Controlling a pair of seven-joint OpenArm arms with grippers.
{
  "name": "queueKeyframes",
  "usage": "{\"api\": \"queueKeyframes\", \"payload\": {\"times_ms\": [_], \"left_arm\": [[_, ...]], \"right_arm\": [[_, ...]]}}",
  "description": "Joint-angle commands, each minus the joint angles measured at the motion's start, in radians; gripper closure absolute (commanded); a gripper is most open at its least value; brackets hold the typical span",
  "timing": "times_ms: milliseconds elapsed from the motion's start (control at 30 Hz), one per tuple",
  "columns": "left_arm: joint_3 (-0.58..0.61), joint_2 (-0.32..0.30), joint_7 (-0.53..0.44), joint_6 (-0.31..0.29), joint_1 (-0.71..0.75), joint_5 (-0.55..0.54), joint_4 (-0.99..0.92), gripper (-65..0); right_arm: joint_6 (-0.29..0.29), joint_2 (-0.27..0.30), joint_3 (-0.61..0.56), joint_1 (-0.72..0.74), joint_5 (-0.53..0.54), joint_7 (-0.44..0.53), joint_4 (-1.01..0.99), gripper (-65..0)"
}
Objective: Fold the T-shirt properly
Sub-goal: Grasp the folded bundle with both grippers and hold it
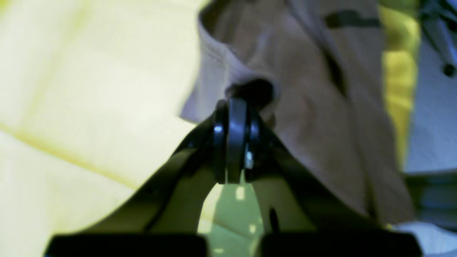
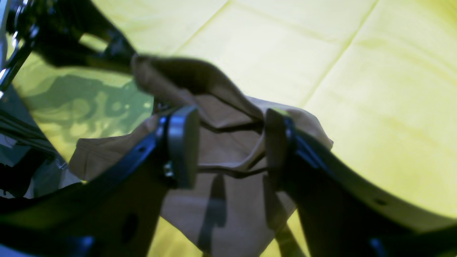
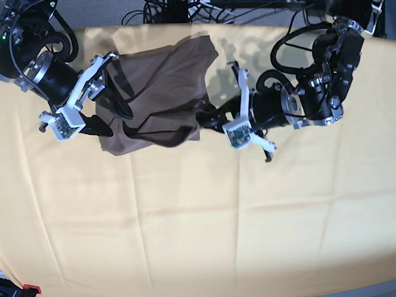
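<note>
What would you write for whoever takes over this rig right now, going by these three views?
Left gripper: shut on an edge of the T-shirt.
Right gripper: jaws apart over the T-shirt's other side, nothing clamped.
T-shirt: bunched and creased near the far edge of the yellow cloth, between the two arms.
Done: one edge gripped. No neat fold shows.
Left: get a grip with the right gripper, spread the T-shirt flat, then fold it.
</note>
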Motion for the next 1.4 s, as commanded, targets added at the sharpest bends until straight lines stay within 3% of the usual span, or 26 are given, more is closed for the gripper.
{"api": "queueKeyframes", "payload": {"times_ms": [0, 100, 267, 433, 567, 633, 667, 733, 767, 800, 833, 867, 900, 967, 1100, 1367], "left_arm": [[-0.010, -0.005, -0.043, 0.021, -0.025, 0.011, 0.013, 0.0], [-0.010, -0.005, -0.063, 0.059, -0.048, 0.068, 0.013, 0.0], [-0.009, -0.005, -0.078, 0.061, -0.064, 0.143, -0.017, 0.0], [-0.009, -0.005, -0.248, 0.061, -0.075, 0.282, -0.166, 0.0], [-0.009, -0.005, -0.347, 0.061, -0.097, 0.320, -0.270, -27.3], [-0.010, -0.006, -0.346, 0.061, -0.106, 0.319, -0.264, -34.6], [-0.013, -0.006, -0.345, 0.061, -0.108, 0.318, -0.249, -34.7], [-0.023, -0.005, -0.308, 0.061, -0.108, 0.268, -0.197, -33.4], [-0.026, -0.006, -0.270, 0.061, -0.108, 0.210, -0.162, -29.3], [-0.026, -0.006, -0.222, 0.057, -0.108, 0.141, -0.124, -21.5], [-0.026, -0.005, -0.172, 0.045, -0.107, 0.079, -0.087, -9.6], [-0.026, -0.005, -0.125, 0.014, -0.107, 0.018, -0.056, 0.0], [-0.026, -0.006, -0.080, -0.017, -0.105, -0.041, -0.033, 0.0], [-0.026, -0.005, -0.018, -0.073, -0.095, -0.136, -0.006, 0.0], [-0.026, -0.005, 0.039, -0.073, -0.043, -0.277, 0.006, 0.0], [-0.025, -0.006, 0.092, -0.073, 0.085, -0.314, 0.104, 0.0]], "right_arm": [[0.005, 0.005, 0.004, 0.005, 0.022, 0.026, 0.018, -27.9], [0.005, 0.005, 0.004, 0.006, 0.021, 0.026, 0.018, -28.0], [0.005, 0.005, 0.004, 0.005, 0.022, 0.026, 0.018, -28.0], [0.005, 0.006, 0.004, 0.005, 0.022, 0.026, 0.018, -28.0], [0.005, 0.006, 0.004, 0.006, 0.022, 0.027, 0.018, -28.0], [0.005, 0.006, 0.004, 0.006, 0.022, 0.035, 0.018, -28.0], [0.005, 0.006, 0.004, 0.006, 0.022, 0.038, 0.018, -28.0], [0.005, 0.006, 0.004, 0.006, 0.019, 0.045, 0.018, -28.0], [0.005, 0.006, 0.004, 0.006, 0.018, 0.049, 0.018, -27.5], [0.005, 0.006, 0.004, 0.006, 0.010, 0.063, 0.017, -24.2], [0.005, 0.006, 0.004, 0.006, -0.008, 0.086, 0.017, -18.5], [0.005, 0.006, 0.003, 0.008, -0.032, 0.108, 0.017, -9.9], [0.005, 0.006, -0.001, 0.011, -0.059, 0.126, 0.017, 0.0], [0.005, 0.018, -0.018, 0.025, -0.115, 0.151, 0.011, 0.0], [0.005, 0.103, -0.088, 0.036, -0.201, 0.218, -0.071, 0.0], [0.005, 0.222, -0.268, 0.198, -0.252, 0.217, -0.316, 0.0]]}}
